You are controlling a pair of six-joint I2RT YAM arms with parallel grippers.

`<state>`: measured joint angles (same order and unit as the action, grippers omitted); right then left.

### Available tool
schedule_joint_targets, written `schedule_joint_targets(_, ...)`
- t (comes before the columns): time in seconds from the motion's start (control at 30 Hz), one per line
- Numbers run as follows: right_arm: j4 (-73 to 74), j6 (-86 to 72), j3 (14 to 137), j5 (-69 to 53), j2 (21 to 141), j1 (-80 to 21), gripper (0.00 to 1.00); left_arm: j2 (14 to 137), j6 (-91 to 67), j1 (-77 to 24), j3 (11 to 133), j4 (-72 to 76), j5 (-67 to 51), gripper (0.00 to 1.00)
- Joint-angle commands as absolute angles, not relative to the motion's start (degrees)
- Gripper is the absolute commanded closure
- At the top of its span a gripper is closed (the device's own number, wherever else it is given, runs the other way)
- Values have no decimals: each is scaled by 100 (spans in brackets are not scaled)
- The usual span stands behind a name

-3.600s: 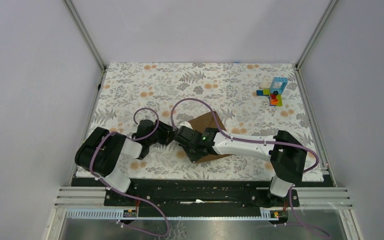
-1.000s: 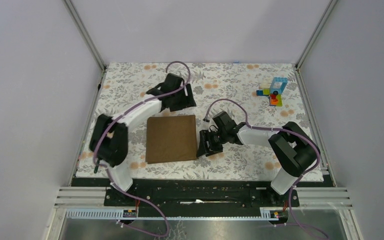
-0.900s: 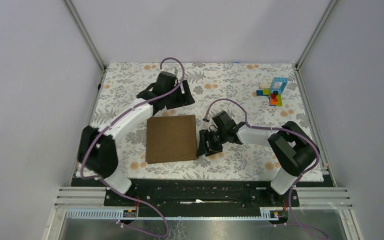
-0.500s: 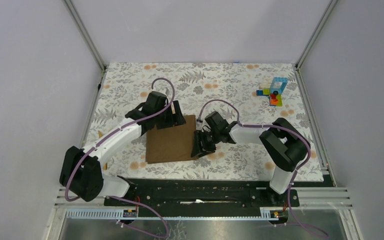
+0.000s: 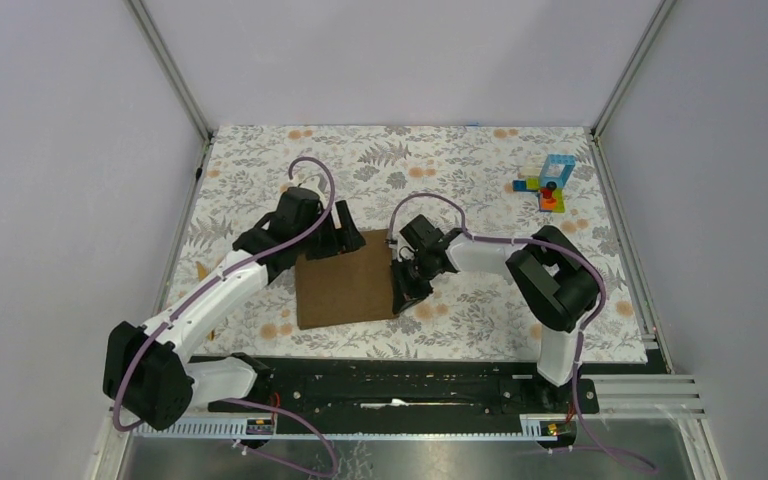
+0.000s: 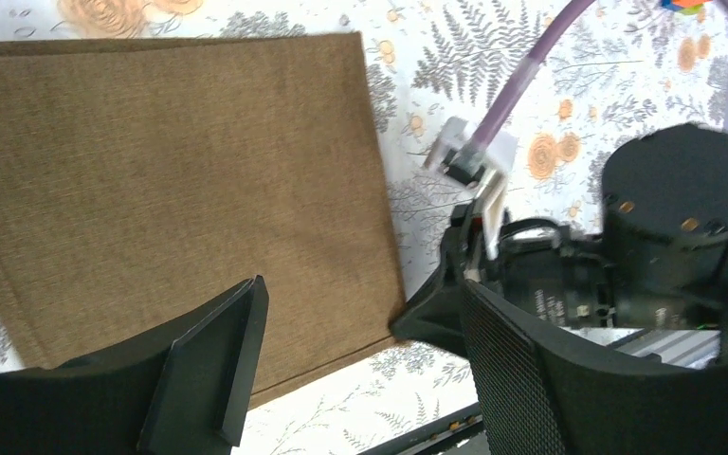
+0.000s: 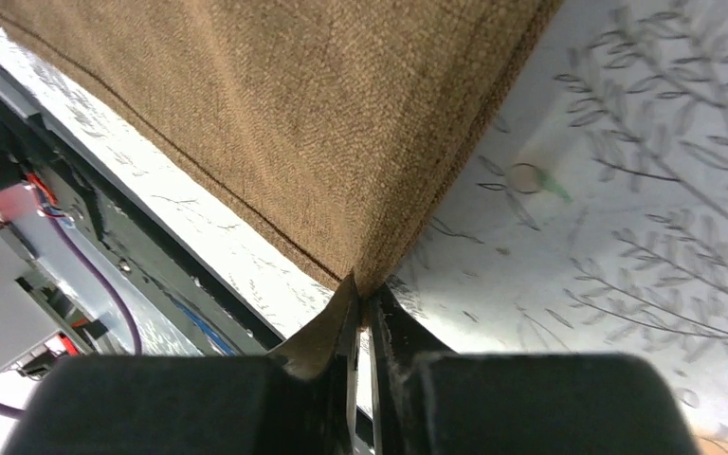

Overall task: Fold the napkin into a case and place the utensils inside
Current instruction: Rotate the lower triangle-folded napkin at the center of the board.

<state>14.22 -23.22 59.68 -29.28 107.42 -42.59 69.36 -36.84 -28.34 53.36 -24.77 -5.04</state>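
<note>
Right fingers point(image 7: 334, 334) pinched shut on a corner of the plain brown square fabric napkin point(image 5: 345, 290); left fingers point(image 6: 210, 355) spread wide at its far edge.

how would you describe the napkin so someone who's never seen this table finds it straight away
On the floral cloth, look near its front edge, left of centre. The napkin lies there, one corner pinched by the right gripper. It is the only plain brown square; the blocks far right are small and multicoloured.
</note>
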Motion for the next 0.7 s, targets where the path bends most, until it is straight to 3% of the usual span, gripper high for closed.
schedule_joint_targets(0.0,3090,-1351,6248,-1717,11110,-3863,90,6616,-3578,-2681,5098,-2509,-404,22)
schedule_joint_targets(0.1,3754,-1230,6548,-1010,11155,-3690,88,6498,-3582,-2602,4969,-2494,-475,22)
schedule_joint_targets(0.23,4401,-1187,6904,250,11133,-3489,78,6385,-3555,-2520,4874,-2496,-603,22)
schedule_joint_targets(0.33,4776,-1288,7320,1946,11041,-3472,47,6297,-3530,-2480,4853,-2511,-675,22)
schedule_joint_targets(0.43,4978,-1329,7810,2990,10701,-3603,27,6133,-3540,-2449,4837,-2599,-598,22)
schedule_joint_targets(0.53,4690,-1179,8037,2902,10147,-4163,18,5837,-3648,-2426,4795,-2795,-124,22)
schedule_joint_targets(0.67,3226,-880,7436,557,9466,-4990,3,5234,-4109,-2400,4750,-3336,1349,18)
